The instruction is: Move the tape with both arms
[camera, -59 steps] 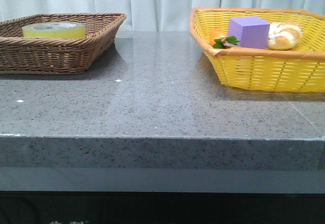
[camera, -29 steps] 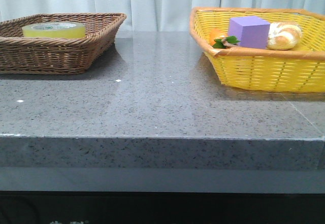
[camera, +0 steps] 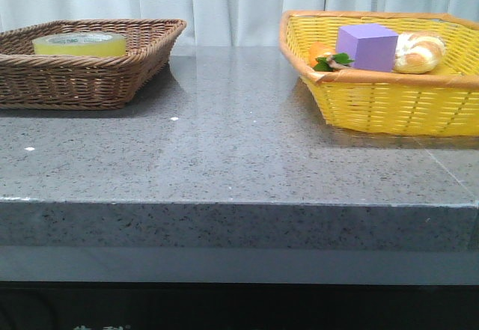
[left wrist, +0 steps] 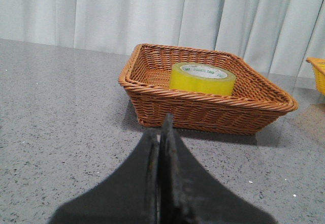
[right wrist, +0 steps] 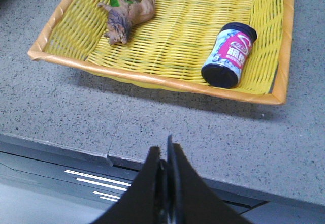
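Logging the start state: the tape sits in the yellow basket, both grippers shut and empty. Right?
Not quite. The tape sits in the brown basket, as the left wrist view shows. The rest holds: the left gripper and right gripper are shut and empty.

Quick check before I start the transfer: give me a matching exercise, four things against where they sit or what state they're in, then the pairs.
Things:
1. tape
2. purple cube
3. small can
4. left gripper

Places or states:
A. lying on its side in the yellow basket
B. shut, holding nothing, over the table short of the brown basket
C. flat in the brown basket
D. in the yellow basket beside the bread roll

Pairs: 1-C, 2-D, 3-A, 4-B
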Tool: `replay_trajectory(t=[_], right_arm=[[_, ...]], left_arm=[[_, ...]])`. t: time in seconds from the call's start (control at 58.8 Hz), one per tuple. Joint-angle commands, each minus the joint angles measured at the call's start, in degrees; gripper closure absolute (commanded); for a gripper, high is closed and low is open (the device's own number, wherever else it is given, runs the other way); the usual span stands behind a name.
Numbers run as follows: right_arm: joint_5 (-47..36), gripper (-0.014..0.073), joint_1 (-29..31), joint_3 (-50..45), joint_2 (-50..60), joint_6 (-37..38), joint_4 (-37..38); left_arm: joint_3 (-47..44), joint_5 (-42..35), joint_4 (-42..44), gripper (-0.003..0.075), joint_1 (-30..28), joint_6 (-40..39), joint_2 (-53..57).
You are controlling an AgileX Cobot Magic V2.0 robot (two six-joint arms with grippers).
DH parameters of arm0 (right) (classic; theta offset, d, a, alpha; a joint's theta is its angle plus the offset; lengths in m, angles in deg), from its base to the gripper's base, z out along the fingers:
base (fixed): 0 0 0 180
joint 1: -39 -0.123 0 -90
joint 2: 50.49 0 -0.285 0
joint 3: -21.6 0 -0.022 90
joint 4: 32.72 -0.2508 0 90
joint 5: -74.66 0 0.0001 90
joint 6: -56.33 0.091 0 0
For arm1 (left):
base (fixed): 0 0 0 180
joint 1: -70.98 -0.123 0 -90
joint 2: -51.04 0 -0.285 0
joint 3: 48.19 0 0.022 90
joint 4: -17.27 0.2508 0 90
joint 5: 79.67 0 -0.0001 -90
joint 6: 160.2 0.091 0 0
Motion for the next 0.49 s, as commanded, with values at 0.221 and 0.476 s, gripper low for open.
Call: replay_trajectory(t=[0.221,0.476], right_arm=[[-3.94,0.0662,0.4,1.74,-0.12,0.12,0.31],[-27.51,0.0662,5.91,-14.95,12.09,0.12,2.9]], left_arm=[[-2.16,-4.83,0.02,0.074,-0.02,-0.32,1.05],[-2.16,-4.83,0.02,0.074,-0.02,-0.32,1.05]])
